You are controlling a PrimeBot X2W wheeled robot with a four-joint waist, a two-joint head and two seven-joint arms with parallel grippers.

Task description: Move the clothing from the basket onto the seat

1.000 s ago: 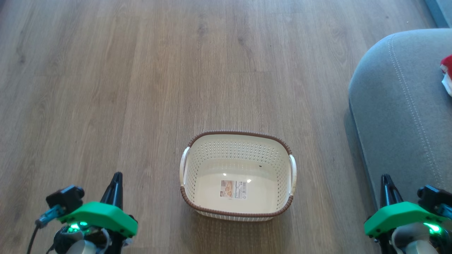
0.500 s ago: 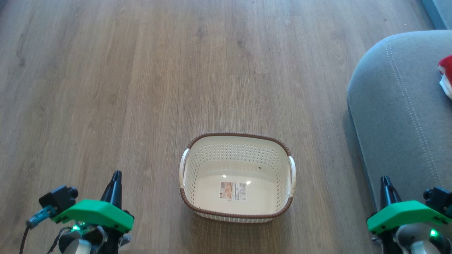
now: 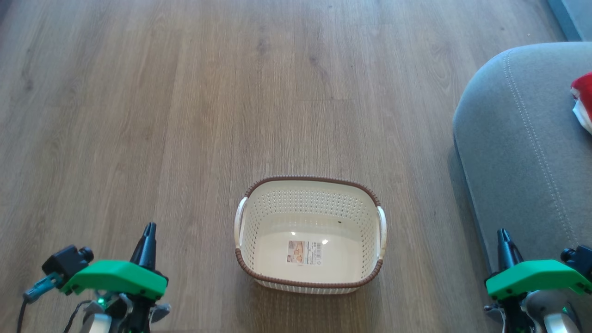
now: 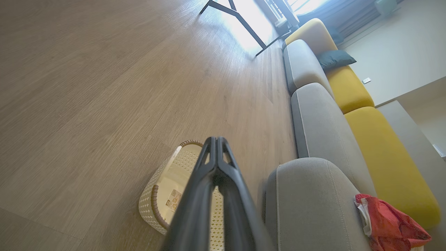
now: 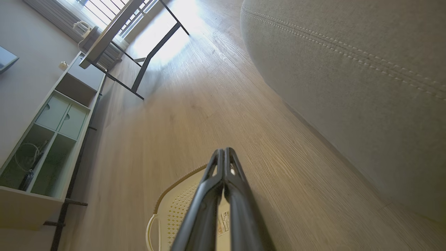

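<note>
Still unmoved — basket (image 3: 309, 203), clothing (image 3: 584, 90) on seat (image 3: 513, 148)

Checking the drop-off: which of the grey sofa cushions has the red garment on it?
The nearest grey fabric cushion, its rounded corner beside the cream perforated basket: the red-and-white garment lies on it. The two farther grey cushions carry none.

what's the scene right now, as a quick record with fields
clothing: red and white, lying on the seat
basket: on the wood floor, no clothing inside, paper label on its bottom
seat: grey cushion, right of the basket
left gripper: shut, holding nothing
right gripper: shut, holding nothing
task: not done yet
</note>
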